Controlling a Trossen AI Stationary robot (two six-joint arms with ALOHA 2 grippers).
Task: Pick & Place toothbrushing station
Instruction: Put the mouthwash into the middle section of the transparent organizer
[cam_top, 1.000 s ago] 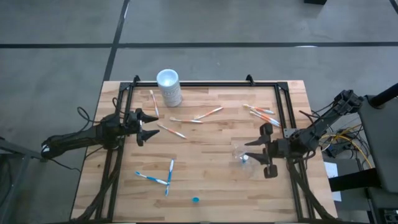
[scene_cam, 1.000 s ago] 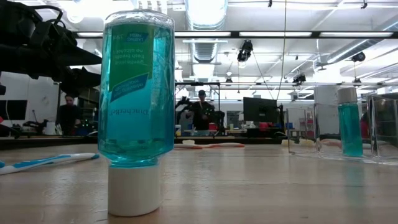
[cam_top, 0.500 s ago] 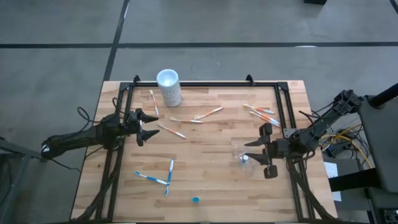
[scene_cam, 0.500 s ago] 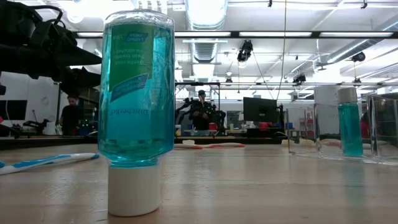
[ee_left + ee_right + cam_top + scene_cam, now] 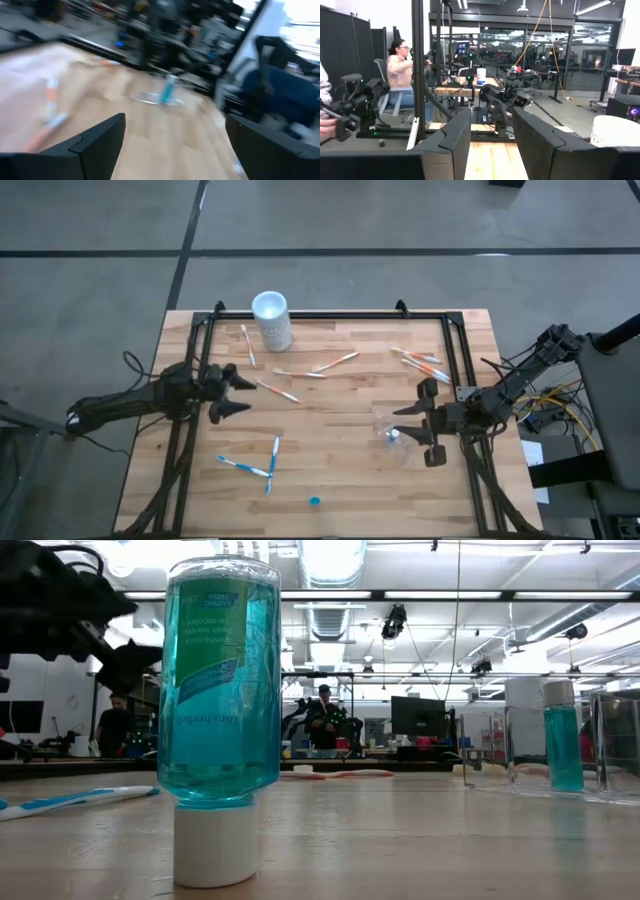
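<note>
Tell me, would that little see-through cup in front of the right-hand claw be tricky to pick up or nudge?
Probably. The clear cup looks thin-walled and small, so likely light and apt to slide or tip if pushed. Its smooth plastic may slip or flex between the right gripper fingers. It holds only a small blue bottle, with the toothbrushes scattered across the table, so little weighs it down.

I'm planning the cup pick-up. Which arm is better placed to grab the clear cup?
Right, probably. The right gripper sits open beside the clear plastic cup at the table's right side, fingers held higher than it. The left gripper is open too, but far across the table, nearer an orange-and-white toothbrush.
</note>
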